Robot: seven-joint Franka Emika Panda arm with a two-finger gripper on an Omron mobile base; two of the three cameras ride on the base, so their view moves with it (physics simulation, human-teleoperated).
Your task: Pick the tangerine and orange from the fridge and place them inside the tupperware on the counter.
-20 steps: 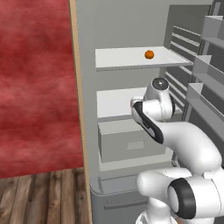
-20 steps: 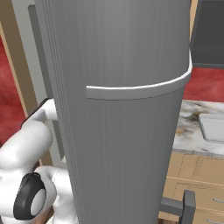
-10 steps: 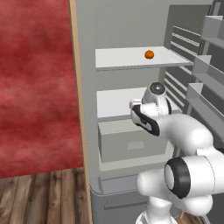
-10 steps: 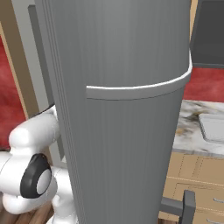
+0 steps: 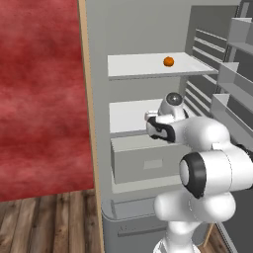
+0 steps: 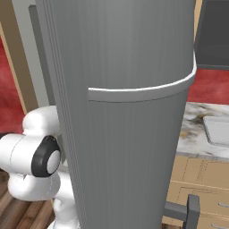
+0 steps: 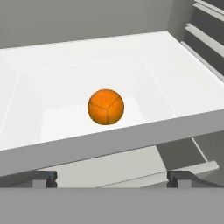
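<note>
Inside the fridge (image 5: 148, 44), the gripper (image 7: 112, 178) is held spread wide before an orange fruit (image 7: 106, 107) on a white shelf (image 7: 175, 83).

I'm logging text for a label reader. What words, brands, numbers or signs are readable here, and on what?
None: no readable text on the fridge, its shelves, its drawer, the orange fruit, the counter or the tupperware. All surfaces are plain.

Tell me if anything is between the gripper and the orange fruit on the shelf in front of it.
Nothing visible: in the hand view the open gripper faces the orange fruit directly, past the white shelf front edge.
</note>
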